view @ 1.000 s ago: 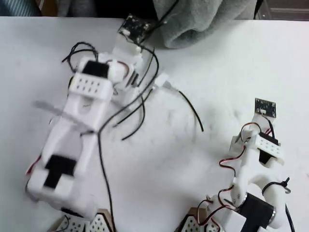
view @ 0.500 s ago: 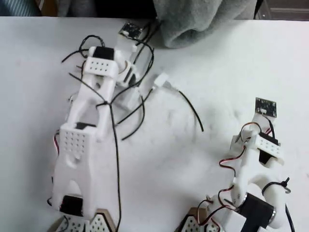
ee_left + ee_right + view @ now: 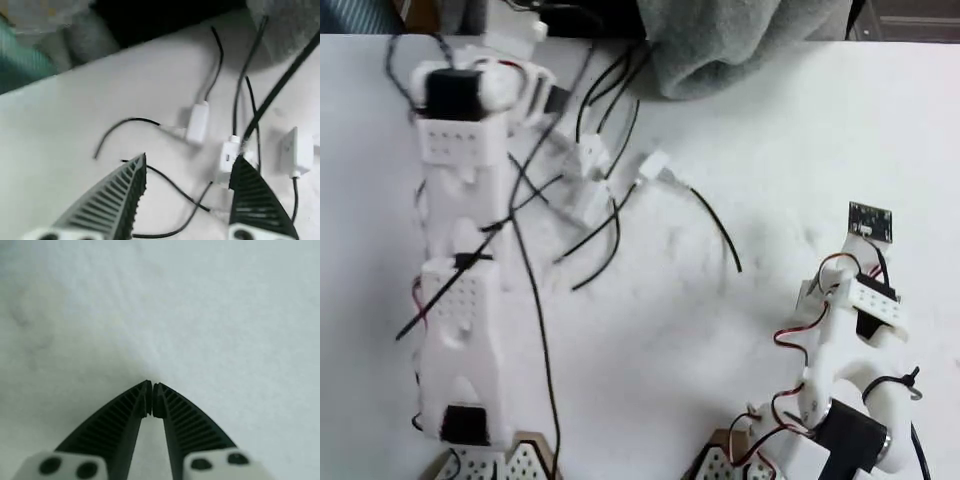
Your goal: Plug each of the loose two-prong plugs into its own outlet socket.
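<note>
plugs (image 3: 196, 122) lying loose on the counter (image 3: 770, 130), left gripper (image 3: 191, 159) wide open over them, empty, right gripper (image 3: 151, 386) pinched closed on nothing

1 white, black-corded plug (image 3: 197, 123) lies flat, unplugged, near a white outlet socket (image 3: 296, 151).

Plugs (image 3: 655, 166) and cables (image 3: 720, 232) lie tangled on the table's (image 3: 770, 150) far middle, before a cloth (image 3: 740, 40) at the far edge, right of the left arm (image 3: 460, 290). The right arm (image 3: 845, 340) sits near right, well apart.
</note>
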